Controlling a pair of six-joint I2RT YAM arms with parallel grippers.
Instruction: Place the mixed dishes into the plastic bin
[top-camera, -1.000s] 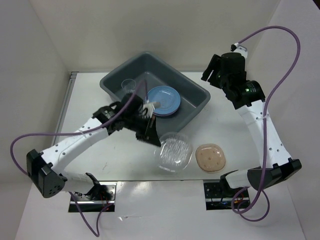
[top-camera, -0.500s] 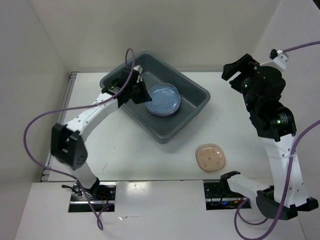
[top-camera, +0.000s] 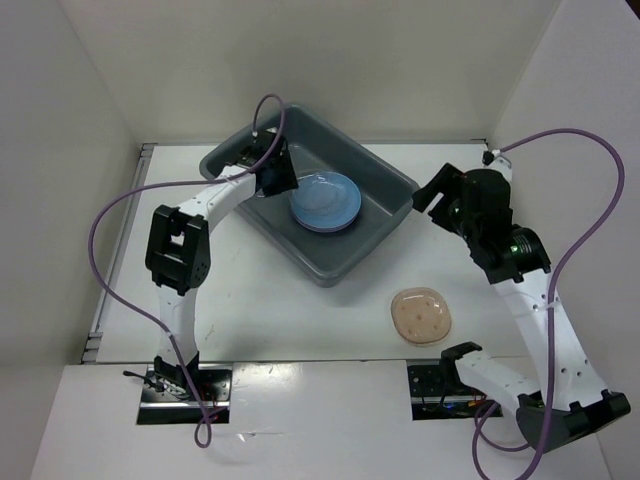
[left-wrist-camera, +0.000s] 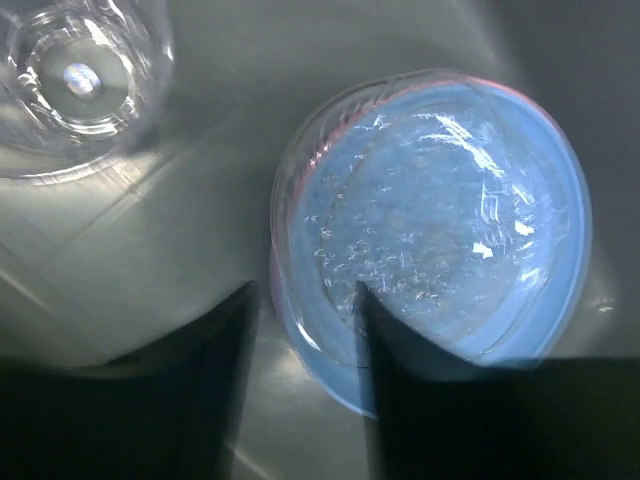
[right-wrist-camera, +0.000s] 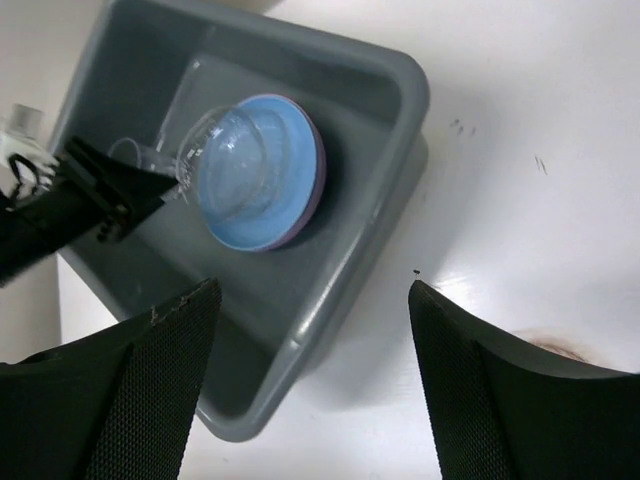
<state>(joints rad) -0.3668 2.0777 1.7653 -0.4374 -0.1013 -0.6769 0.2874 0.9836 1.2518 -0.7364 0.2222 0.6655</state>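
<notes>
currently, plastic bin (top-camera: 372, 238): dark grey tub standing at an angle on the far part of the white table (top-camera: 250, 300).
blue plate (top-camera: 325, 200): flat on the bin floor, towards the bin's right half; a pinkish-lavender rim (right-wrist-camera: 320, 180) peeks out beneath it.
clear dish (left-wrist-camera: 430, 220): lies on top of the blue plate, inside the bin.
small clear cup (left-wrist-camera: 75, 80): on the bin floor, at the bin's far left end, apart from the plate stack.
tan dish (top-camera: 421, 315): on the table outside the bin, off its near right corner, well apart from it.
left gripper (left-wrist-camera: 305, 300): inside the bin, over its left half; fingers (left-wrist-camera: 210, 370) apart, gripping nothing, with the left edge of the plate stack showing between them.
right gripper (top-camera: 432, 195): above the table just off the bin's right end; fingers (right-wrist-camera: 160, 380) spread wide, empty.
</notes>
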